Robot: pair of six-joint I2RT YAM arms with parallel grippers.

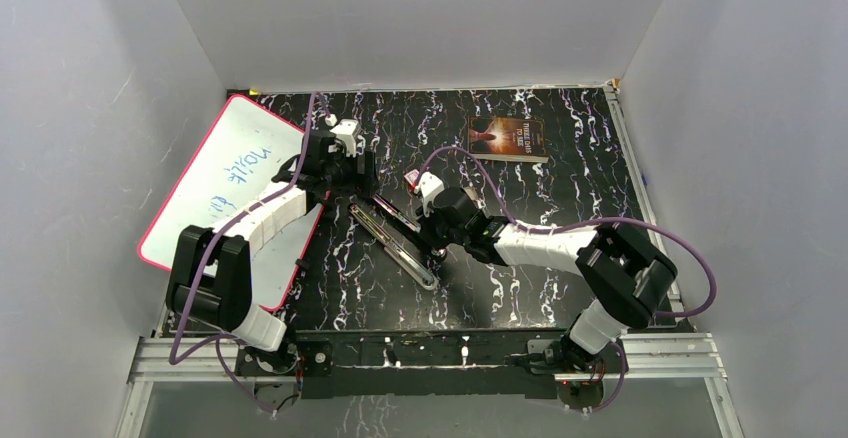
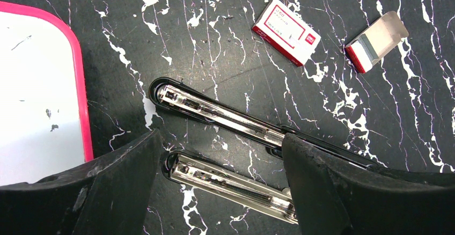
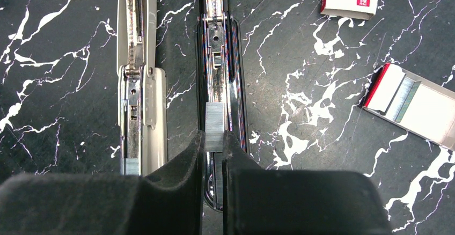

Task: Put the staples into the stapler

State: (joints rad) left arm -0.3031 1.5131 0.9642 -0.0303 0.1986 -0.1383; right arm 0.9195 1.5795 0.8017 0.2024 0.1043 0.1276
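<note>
Staples (image 3: 214, 123) poised over the stapler (image 1: 395, 241); not yet seated

Top view: both arms meet over the opened stapler; left wrist: my left gripper (image 2: 221, 157) stands wide apart, over the ends of two staplers, gripping nothing; right wrist: my right gripper (image 3: 214, 145) is clamped on the strip, in line above the channel (image 3: 214, 58); risk: a tilted release would jam it on the channel wall, or snap it.

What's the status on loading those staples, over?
Right pincer shut on staple strip, lined up along the open track of the stapler. Left pincer open, empty. Nothing seen blocking the track.
</note>
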